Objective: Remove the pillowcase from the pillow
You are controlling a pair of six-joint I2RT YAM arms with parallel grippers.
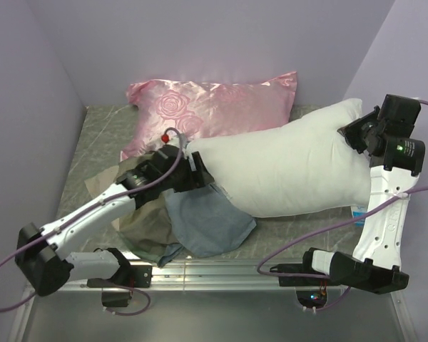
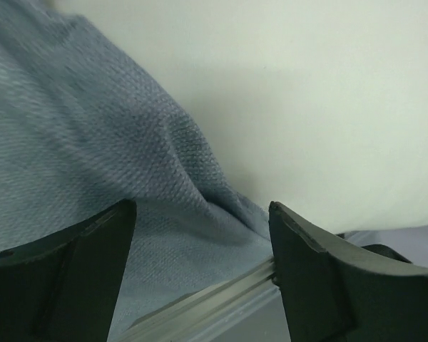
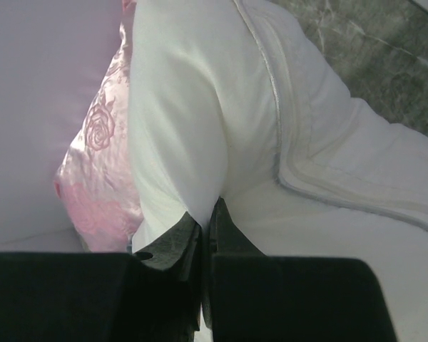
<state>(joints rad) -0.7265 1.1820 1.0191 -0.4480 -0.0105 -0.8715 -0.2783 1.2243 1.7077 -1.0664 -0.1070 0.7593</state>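
Observation:
The plump white pillow (image 1: 285,164) lies across the middle and right of the table, its left end still in the pillowcase. The pillowcase (image 1: 200,224) lies crumpled at the front left, its blue-grey face up and a tan checked part (image 1: 139,228) beside it. My left gripper (image 1: 191,178) hovers at the pillow's left end over the fabric, open, with nothing between its fingers (image 2: 78,263); the left wrist view shows blue-grey pillowcase (image 2: 93,142) below and white pillow (image 2: 328,92) behind. My right gripper (image 1: 351,134) is at the pillow's right end, shut on a pinch of the white pillow (image 3: 192,121).
A shiny pink rose-patterned pillow (image 1: 214,107) lies at the back against the wall. Lilac walls (image 1: 28,107) close in the left, back and right. A metal rail (image 1: 221,269) runs along the near edge. A small blue-and-white item (image 1: 357,214) sits by the right arm.

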